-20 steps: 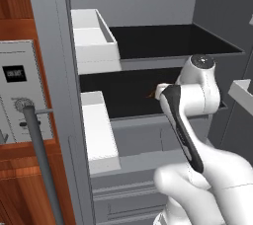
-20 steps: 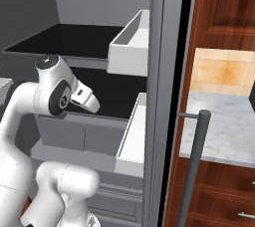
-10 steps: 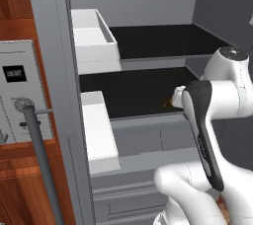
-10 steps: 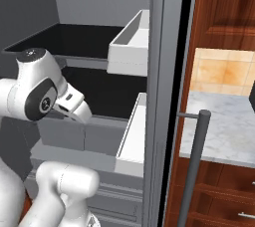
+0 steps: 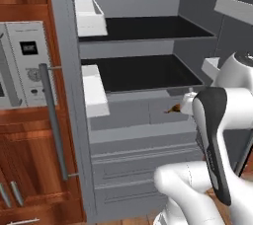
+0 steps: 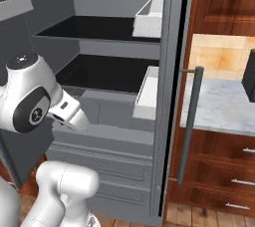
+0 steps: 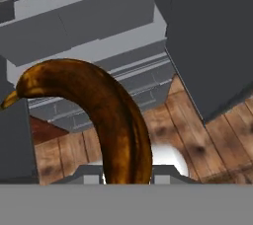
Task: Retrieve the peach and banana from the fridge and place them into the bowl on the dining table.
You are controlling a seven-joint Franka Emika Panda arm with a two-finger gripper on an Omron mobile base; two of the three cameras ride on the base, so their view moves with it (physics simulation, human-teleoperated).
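I've got the banana (image 7: 116,125) clamped in the gripper (image 7: 127,174), jaws closed on its lower end (brown, well spotted). It curves up in front of the open fridge (image 5: 143,95), out past the drawers, above the wood floor (image 7: 197,135).

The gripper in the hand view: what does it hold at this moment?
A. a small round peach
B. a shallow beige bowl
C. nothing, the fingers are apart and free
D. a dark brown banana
D. In the hand view a curved, dark brown banana rises from between the fingertips of the gripper, in front of the grey drawers of the open fridge.
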